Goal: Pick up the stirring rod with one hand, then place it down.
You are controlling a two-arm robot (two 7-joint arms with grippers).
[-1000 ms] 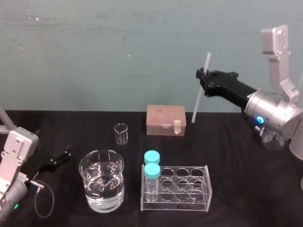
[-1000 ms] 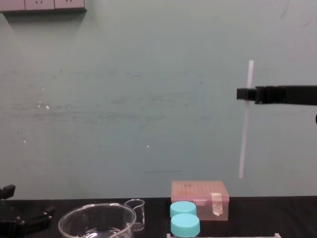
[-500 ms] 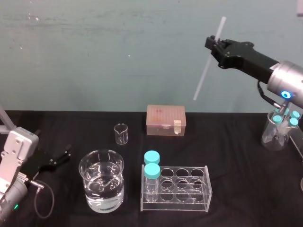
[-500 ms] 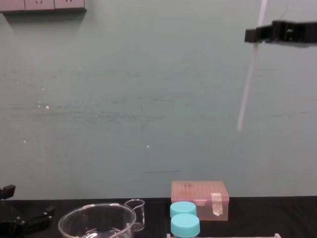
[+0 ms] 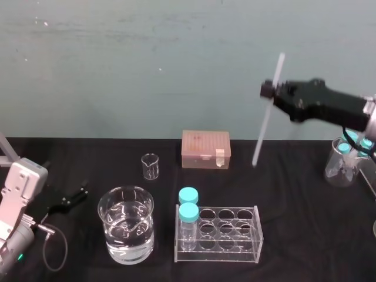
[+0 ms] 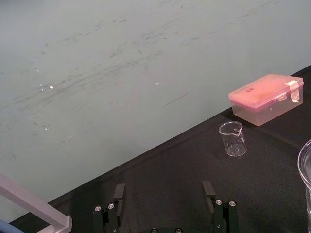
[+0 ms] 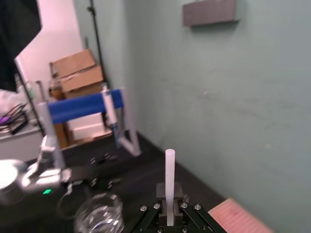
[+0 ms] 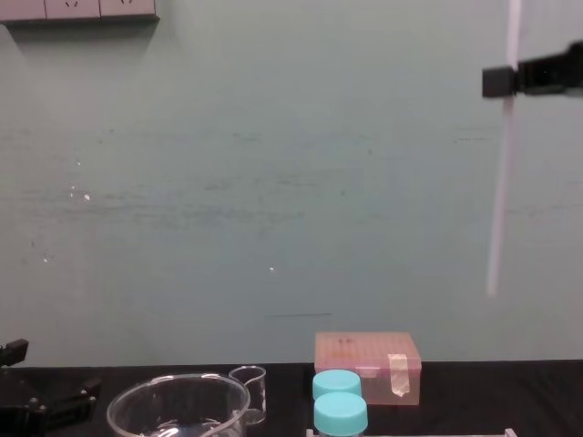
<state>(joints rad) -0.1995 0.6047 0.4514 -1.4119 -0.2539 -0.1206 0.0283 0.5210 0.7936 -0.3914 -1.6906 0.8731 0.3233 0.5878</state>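
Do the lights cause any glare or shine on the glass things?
Head view: bright curly highlights on the water beaker, glints on the clear rack. Chest view: the stirring rod, clamped in the right tool, is evenly lit, no glare. Right wrist view: a washed-out bright patch behind the cardboard boxes.

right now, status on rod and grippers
Right gripper shut on stirring rod, near upright in air. Left gripper open, parked low left. Pink box left of rod tip.
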